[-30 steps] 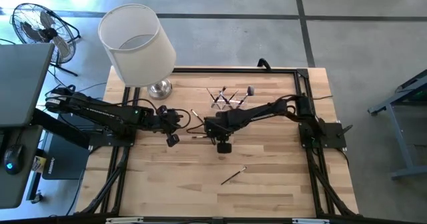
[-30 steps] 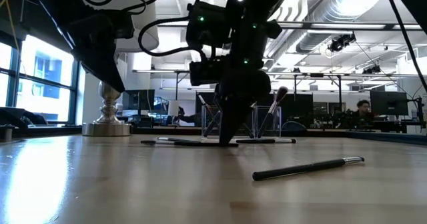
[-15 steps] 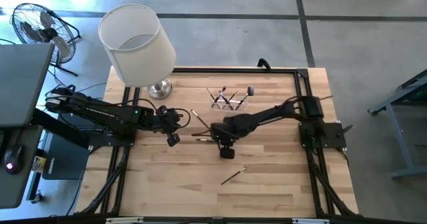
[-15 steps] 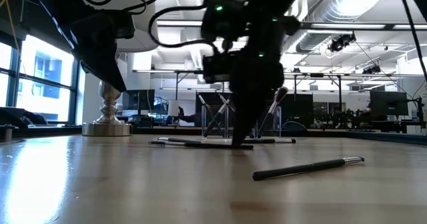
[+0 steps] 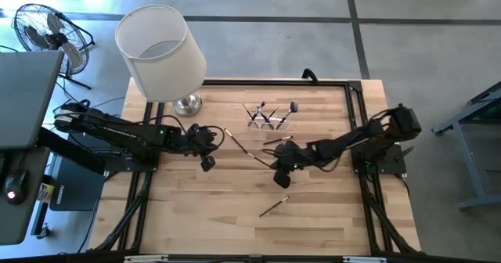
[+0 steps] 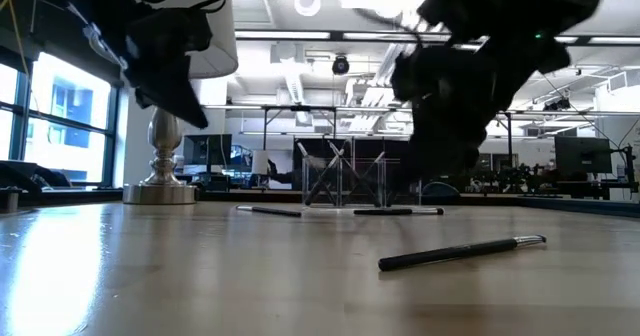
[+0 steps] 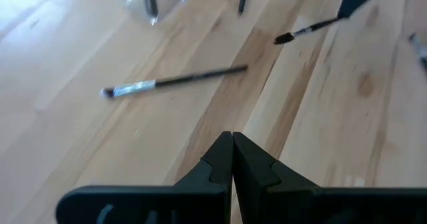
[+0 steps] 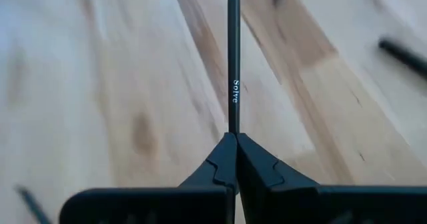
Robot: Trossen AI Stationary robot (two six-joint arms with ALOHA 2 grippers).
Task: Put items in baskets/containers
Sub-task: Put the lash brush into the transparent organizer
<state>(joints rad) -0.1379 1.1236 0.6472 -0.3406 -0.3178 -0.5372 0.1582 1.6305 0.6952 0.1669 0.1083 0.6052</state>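
My right gripper point(image 8: 233, 139) point(image 5: 274, 163) is over the middle of the table, shut on a slim black makeup brush point(image 8: 233, 57) point(image 7: 310, 28). Its bristle end points toward the left arm. My left gripper point(image 7: 232, 139) point(image 5: 213, 140) hangs shut and empty over the table's left half. One brush point(image 7: 180, 81) lies flat on the wood ahead of it. Another brush point(image 5: 274, 207) point(image 6: 460, 251) lies near the front. The clear holder point(image 5: 268, 116) point(image 6: 340, 176) stands at the far middle with several brushes leaning in it. My right gripper pinches the black handle at its free end point(image 8: 233, 121) between its two fingertips. The fingers slant down from the table's right side, and the brush runs straight on in line with them. Its handle end is off the wood; whether its tip touches the table I cannot tell.
A lamp with a big white shade point(image 5: 160, 52) and a silver foot point(image 5: 186, 104) point(image 6: 160, 186) stands at the far left corner. One more brush lies in front of the holder. Bare wood lies at the near left and near right.
My right gripper stood pointing down at a brush on the table's middle. It has since drawn back toward the table's right edge, risen a little and rolled over to a slant, carrying that brush off the wood. The left arm has kept still.
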